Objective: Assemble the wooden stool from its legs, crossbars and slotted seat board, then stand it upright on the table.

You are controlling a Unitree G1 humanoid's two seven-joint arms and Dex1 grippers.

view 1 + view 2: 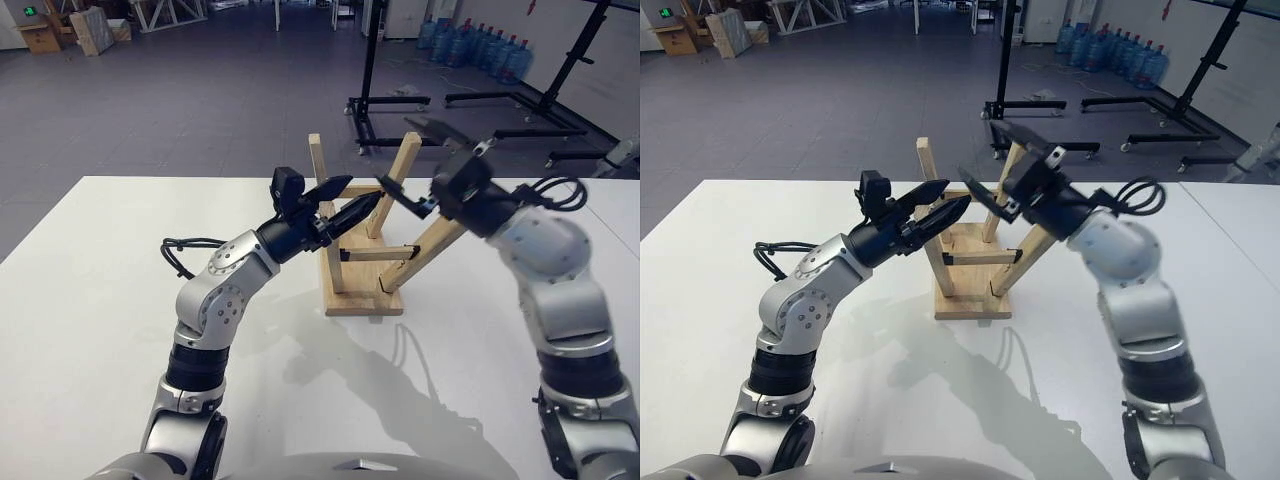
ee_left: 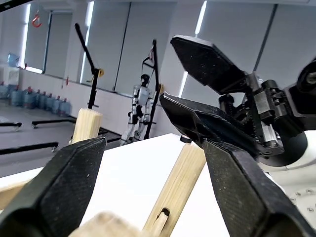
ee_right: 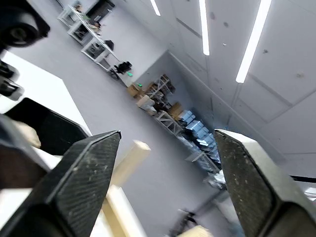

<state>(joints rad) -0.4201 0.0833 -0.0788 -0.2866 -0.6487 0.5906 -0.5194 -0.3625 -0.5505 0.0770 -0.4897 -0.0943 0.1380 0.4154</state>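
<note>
Stool (image 1: 380, 253) is upside down mid-table (image 1: 100, 300): seat board (image 1: 365, 303) flat on the surface, legs up, the right-hand leg (image 1: 420, 255) leaning outward. Left gripper (image 1: 357, 198) is level with the stool's upper crossbar, jaws wide, clamping nothing. Right gripper (image 1: 408, 160) is in the air nearer than the stool's far leg top, jaws open with no leg between them.

Bright overhead strip lights (image 3: 254, 39) (glaring); evenly lit table (image 1: 90, 300).
</note>
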